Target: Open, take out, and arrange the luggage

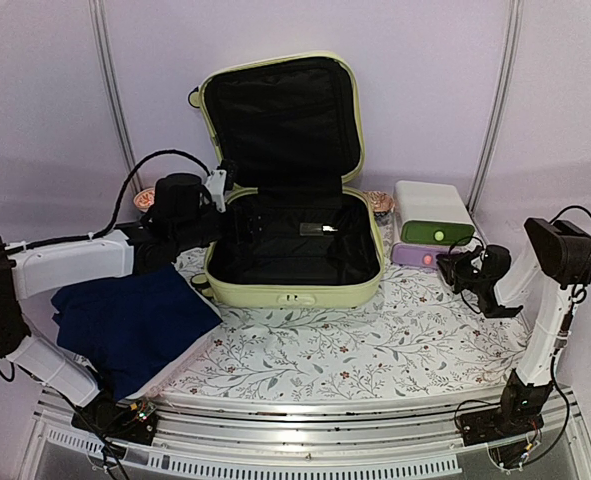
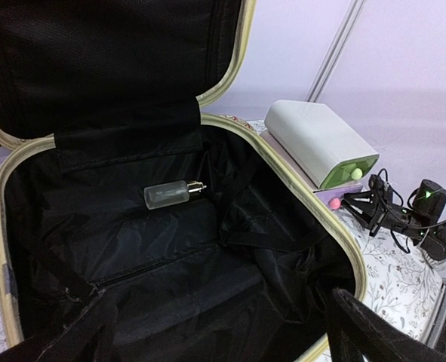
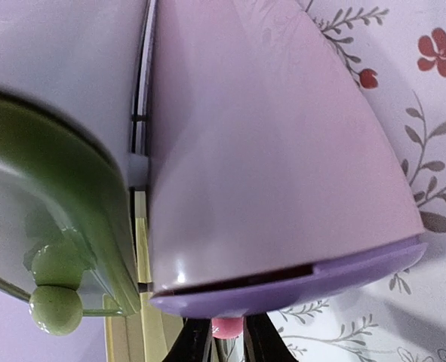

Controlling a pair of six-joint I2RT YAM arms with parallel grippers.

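Note:
The pale yellow-green luggage (image 1: 293,292) lies open in the middle of the table, with its lid (image 1: 280,120) standing up and its black lining showing. A small frosted bottle (image 2: 170,194) lies inside on the lining. My left gripper (image 1: 233,215) reaches over the luggage's left rim; in the left wrist view it (image 2: 223,302) is open and empty above the lining. My right gripper (image 1: 447,266) is at the small box's purple drawer (image 3: 283,188), part open just short of its pink knob (image 3: 226,326).
The white box (image 1: 430,205) with a green drawer (image 1: 437,234) stands right of the luggage. A dark blue cloth (image 1: 125,320) lies at the front left. Small patterned dishes (image 1: 145,200) sit behind the left arm and by the luggage's right corner (image 1: 380,202).

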